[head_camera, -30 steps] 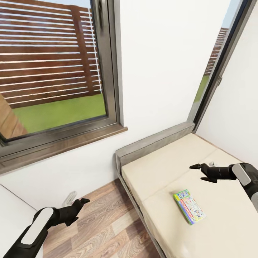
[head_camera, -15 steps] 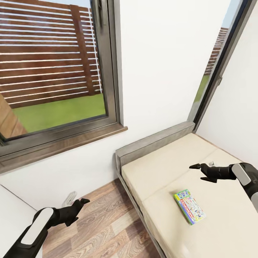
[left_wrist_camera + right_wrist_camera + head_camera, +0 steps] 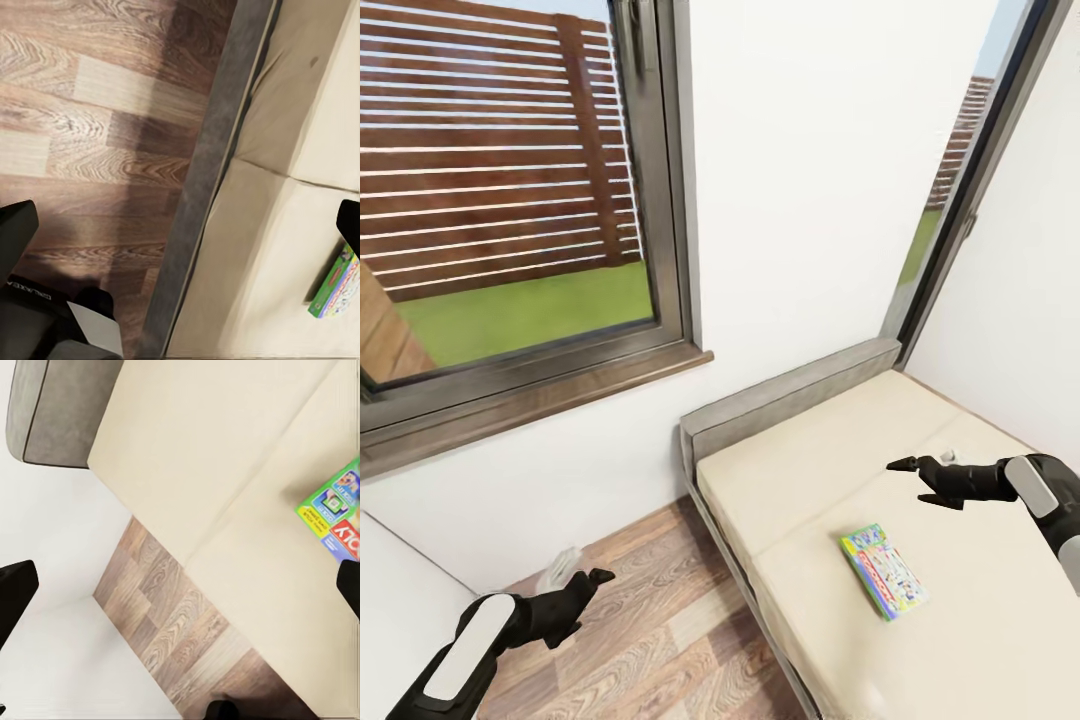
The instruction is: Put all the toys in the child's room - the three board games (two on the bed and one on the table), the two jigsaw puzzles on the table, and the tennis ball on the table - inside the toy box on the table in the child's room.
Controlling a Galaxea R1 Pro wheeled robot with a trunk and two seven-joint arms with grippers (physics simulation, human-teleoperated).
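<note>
OK, you're facing the corner of the child's room: the bed (image 3: 840, 470) sits against the white wall to the right of the window (image 3: 510, 200). One board game (image 3: 884, 572), green-edged with a red band, lies flat on the beige mattress, apart from both grippers. Your right gripper (image 3: 920, 478) hovers above the mattress, near the game box but not touching; fingers spread, holding nothing. Your left gripper (image 3: 588, 590) hangs over the wood-plank floor (image 3: 650, 620) beside the bed frame, jaws wide too, empty. Left wrist view catches the game's edge (image 3: 334, 285) on the mattress.
</note>
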